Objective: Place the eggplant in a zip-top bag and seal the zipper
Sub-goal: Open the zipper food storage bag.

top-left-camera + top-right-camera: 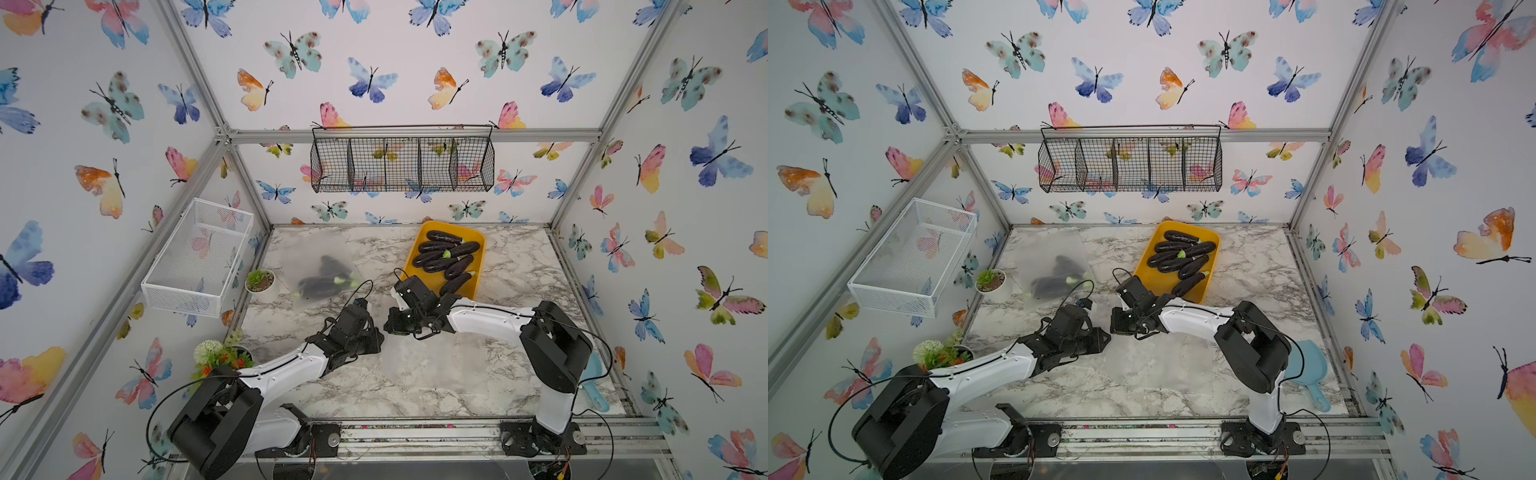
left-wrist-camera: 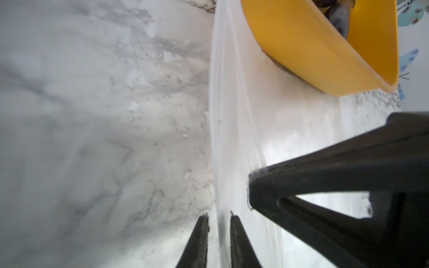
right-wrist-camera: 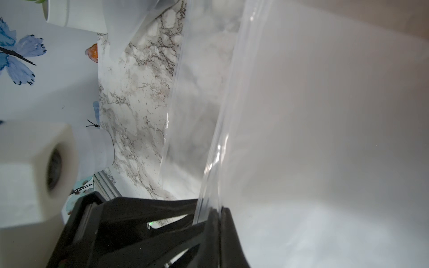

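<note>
Right pincer (image 3: 212,214) on bag (image 3: 301,116) (zipper edge)

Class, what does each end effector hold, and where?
Right end effector: the zip-top bag, pinched at its zipper strip. Left end effector straddles that strip; grip cannot be told.

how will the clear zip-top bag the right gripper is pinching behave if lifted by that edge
Likely floppy: the zip-top bag is thin film, already creased. Probably light; nothing shows inside it. Its glossy zipper edge may slip.
</note>
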